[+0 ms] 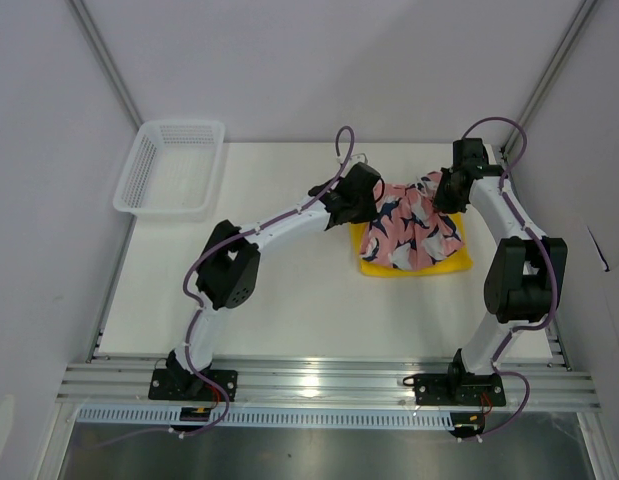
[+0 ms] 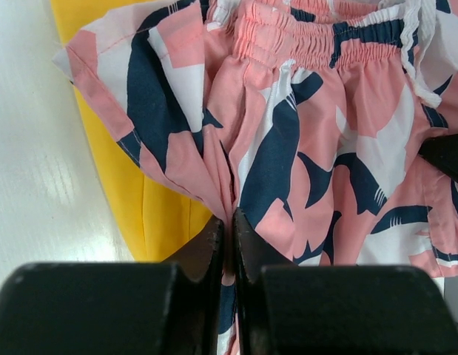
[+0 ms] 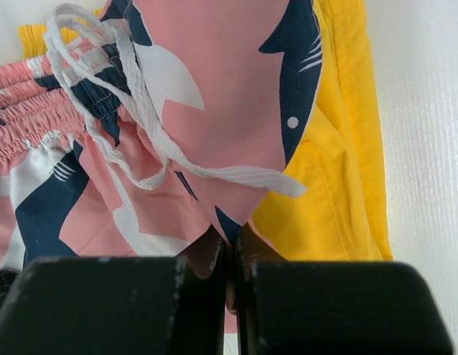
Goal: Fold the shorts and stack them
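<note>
While the white mesh basket sits at the far left corner of the counter, well apart from the cloth, both arms reach in over the right half of the surface, one on each side of the garments. The yellow shorts lie flat on the counter there. The pink shorts, with their navy-and-white print, are bunched on top of them and cover most of the yellow, which shows along the near edge and both sides. The pink pair's gathered waistband is rumpled, and its white drawstring trails loose across the printed cloth.

The left hand is at the left edge of the pink shorts. Its fingers are closed almost together, and a fold of the pink fabric is pinched between them. The right hand is at the opposite edge. Its fingers are likewise drawn nearly shut on a corner of the pink cloth, just beside the exposed yellow fabric beneath.
</note>
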